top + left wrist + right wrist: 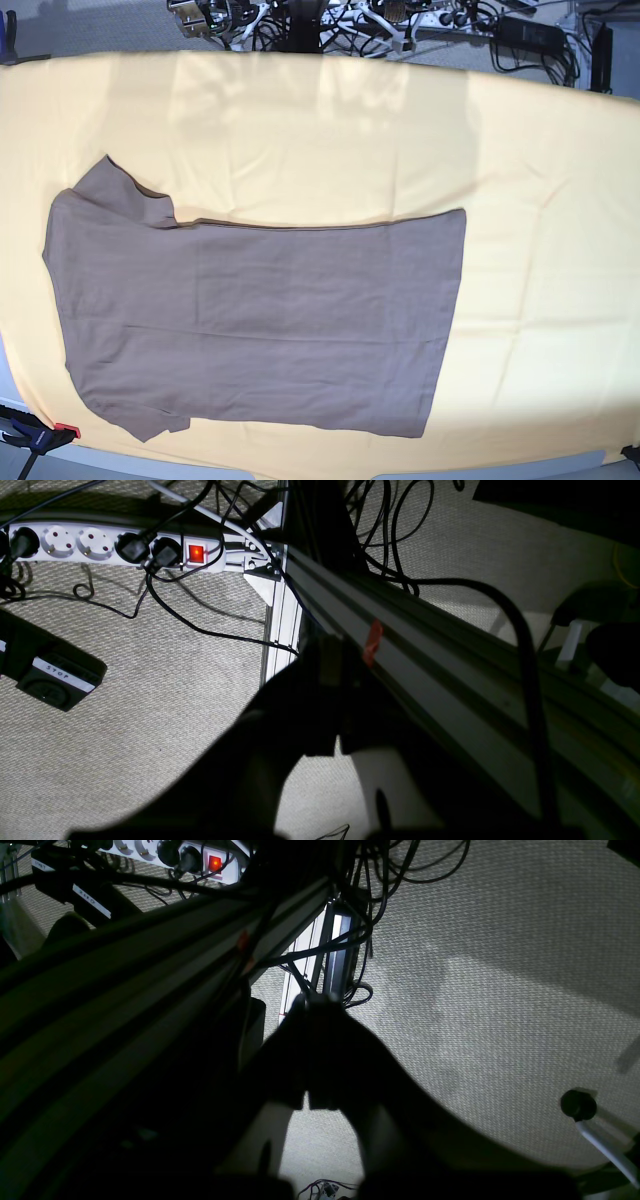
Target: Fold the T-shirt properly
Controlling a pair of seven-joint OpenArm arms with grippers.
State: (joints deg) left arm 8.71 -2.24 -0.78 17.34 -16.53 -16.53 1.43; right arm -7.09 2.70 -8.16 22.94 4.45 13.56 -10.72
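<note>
Pale-yellow cloth covers the whole surface in the base view, with a tangle of cables and a power strip on the floor beyond its far edge. On the left and middle of that cloth lies the T-shirt, taupe and plain, spread flat. Its long axis runs left to right: the sleeves and shoulder end point left, the straight hem faces right. One sleeve sticks out at the far left, the other at the near left, close to an orange-tipped clamp at the surface's near-left corner.

The arms show only partly, at the top edge of the base view. Both wrist views look down at beige carpet, cables and an aluminium frame rail. The left pincer and the right pincer are dark silhouettes, each pressed together and holding nothing.
</note>
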